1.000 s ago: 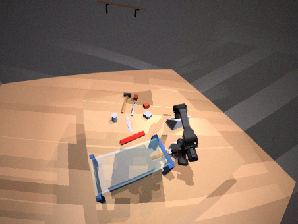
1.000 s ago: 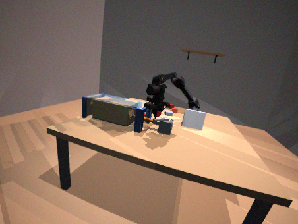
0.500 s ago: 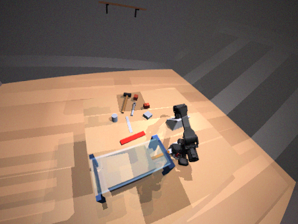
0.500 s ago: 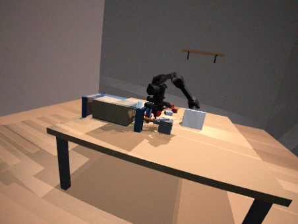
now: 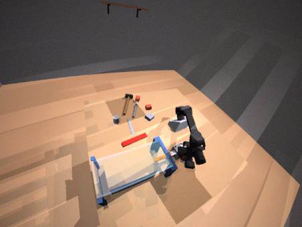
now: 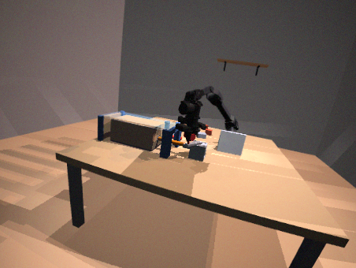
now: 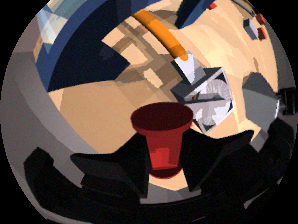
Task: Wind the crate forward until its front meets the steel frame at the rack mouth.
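Observation:
The brown crate [image 6: 131,134] [image 5: 130,165] sits flat inside the clear-panelled cubby, its front close behind the blue frame [image 6: 166,143] [image 5: 164,147] [image 7: 73,43] at the mouth. I cannot tell if they touch. An orange strap [image 5: 160,158] [image 6: 177,143] [image 7: 162,32] runs from the crate to the grey winch [image 6: 198,151] [image 7: 213,96]. My gripper [image 5: 187,153] [image 6: 191,134] [image 7: 158,123] hangs over the winch, shut on the red knob [image 7: 160,125] of the winch handle. The handle's metal arm reaches to the winch top.
Tools lie behind the cubby: a hammer [image 5: 126,104], a metal rod [image 5: 130,126], a grey cylinder [image 5: 115,119], two red cubes [image 5: 148,107], a grey block [image 5: 149,116] and a red bar [image 5: 134,139]. A grey wedge panel [image 5: 177,125] [image 6: 231,143] stands by the arm's base.

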`<state>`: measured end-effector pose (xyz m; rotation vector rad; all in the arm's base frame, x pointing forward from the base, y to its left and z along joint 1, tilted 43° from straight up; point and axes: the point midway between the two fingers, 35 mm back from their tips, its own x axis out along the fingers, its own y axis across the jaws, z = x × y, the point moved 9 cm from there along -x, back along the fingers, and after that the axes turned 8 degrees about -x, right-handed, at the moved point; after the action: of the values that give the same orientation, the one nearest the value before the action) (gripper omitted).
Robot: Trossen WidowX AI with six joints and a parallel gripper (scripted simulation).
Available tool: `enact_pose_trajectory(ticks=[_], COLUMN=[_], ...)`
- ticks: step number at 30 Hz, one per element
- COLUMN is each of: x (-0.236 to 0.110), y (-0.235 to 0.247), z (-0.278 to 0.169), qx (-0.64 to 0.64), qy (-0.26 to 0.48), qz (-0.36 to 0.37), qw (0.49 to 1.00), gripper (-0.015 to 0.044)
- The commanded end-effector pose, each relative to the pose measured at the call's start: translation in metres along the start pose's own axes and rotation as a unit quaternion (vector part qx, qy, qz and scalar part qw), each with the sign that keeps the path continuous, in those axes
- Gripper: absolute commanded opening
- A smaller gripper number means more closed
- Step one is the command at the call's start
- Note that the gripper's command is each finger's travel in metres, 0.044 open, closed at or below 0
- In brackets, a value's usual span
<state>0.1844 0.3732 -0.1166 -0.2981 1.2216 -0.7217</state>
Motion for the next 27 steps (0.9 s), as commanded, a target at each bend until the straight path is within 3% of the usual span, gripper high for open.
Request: enact_pose_trajectory(ticks=[1,27], x=[-0.001,-0.001], y=[0.0,-0.008], z=[-0.018,-0.047], qx=[-0.006,-0.007], qy=[0.012,0.013], qz=[-0.001,-0.001], qw=[1.0,1.0], gripper=[0.0,0.0])
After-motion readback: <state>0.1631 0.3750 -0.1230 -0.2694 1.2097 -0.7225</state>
